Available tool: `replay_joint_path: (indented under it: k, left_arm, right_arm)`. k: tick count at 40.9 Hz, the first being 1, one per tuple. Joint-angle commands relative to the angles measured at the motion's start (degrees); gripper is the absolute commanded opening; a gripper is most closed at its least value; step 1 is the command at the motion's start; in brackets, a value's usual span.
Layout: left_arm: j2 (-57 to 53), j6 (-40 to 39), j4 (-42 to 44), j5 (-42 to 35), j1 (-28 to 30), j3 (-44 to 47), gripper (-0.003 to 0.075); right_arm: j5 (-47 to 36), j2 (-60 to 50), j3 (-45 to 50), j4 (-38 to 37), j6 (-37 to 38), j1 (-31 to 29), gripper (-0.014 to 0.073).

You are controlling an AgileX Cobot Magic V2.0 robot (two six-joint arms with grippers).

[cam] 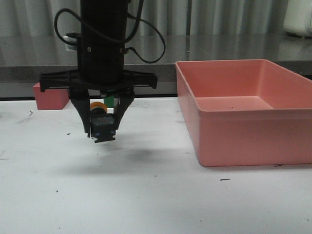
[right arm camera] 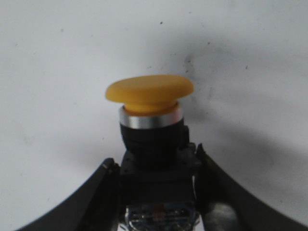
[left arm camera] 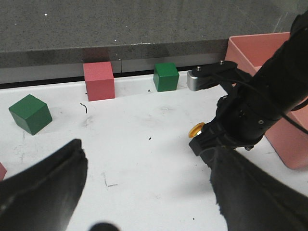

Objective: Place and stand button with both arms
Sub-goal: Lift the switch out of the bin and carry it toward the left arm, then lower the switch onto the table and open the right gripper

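Note:
My right gripper [cam: 102,132] hangs over the white table left of centre, shut on the button [cam: 102,126]. The fingers clamp its black body; the yellow cap [cam: 97,106] points away and upward, and the blue-clear base faces the front. The button is held a little above the table, over its shadow. In the right wrist view the button [right arm camera: 150,120] sits between the gripper [right arm camera: 155,156] fingers. My left gripper [left arm camera: 147,154] is open and empty, its fingers wide apart over bare table; the right arm [left arm camera: 260,106] with the yellow cap [left arm camera: 196,129] is just beyond one finger.
A large pink bin [cam: 243,141] stands at the right. A pink cube [left arm camera: 99,81] and a green cube [left arm camera: 166,77] sit along the back edge, another green cube [left arm camera: 30,113] nearer. The pink cube [cam: 48,97] also shows at the back left.

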Motion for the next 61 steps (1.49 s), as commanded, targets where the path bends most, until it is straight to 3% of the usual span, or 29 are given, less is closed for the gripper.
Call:
replay_joint_path:
  k: [1, 12, 22, 32, 41, 44, 56, 61]
  left_arm:
    - [0.4, -0.6, 0.0, -4.2, -0.5, -1.8, 0.0512]
    - [0.4, -0.6, 0.0, -4.2, -0.5, -1.8, 0.0512]
    - [0.4, -0.6, 0.0, -4.2, -0.5, -1.8, 0.0512]
    - [0.4, -0.6, 0.0, -4.2, -0.5, -1.8, 0.0512]
    - [0.4, -0.6, 0.0, -4.2, -0.5, -1.8, 0.0512]
    - [0.4, -0.6, 0.0, -4.2, -0.5, -1.8, 0.0512]
    - [0.4, -0.6, 0.0, -4.2, -0.5, -1.8, 0.0512]
    - [0.4, -0.6, 0.0, -4.2, -0.5, -1.8, 0.0512]
  right_arm:
    - [-2.8, -2.3, -2.2, -1.4, 5.6, -0.1, 0.0257]
    - [-8.4, 0.4, -2.2, -0.9, 15.2, -0.1, 0.0257]
    - [-9.1, 0.7, -2.2, -0.9, 15.5, -0.1, 0.0267]
    - [-9.3, 0.7, -2.3, -0.9, 15.5, -0.1, 0.0491]
    - [-8.0, -0.6, -2.3, -1.3, 14.7, -0.1, 0.0503]
    - [-6.6, -2.1, -2.3, -2.7, 10.6, -0.1, 0.0503]
    - [-0.1, -13.4, -2.1, -4.2, -19.9, -0.1, 0.0497]
    - [2.1, -17.9, -2.1, -4.2, -27.4, -0.1, 0.0496]
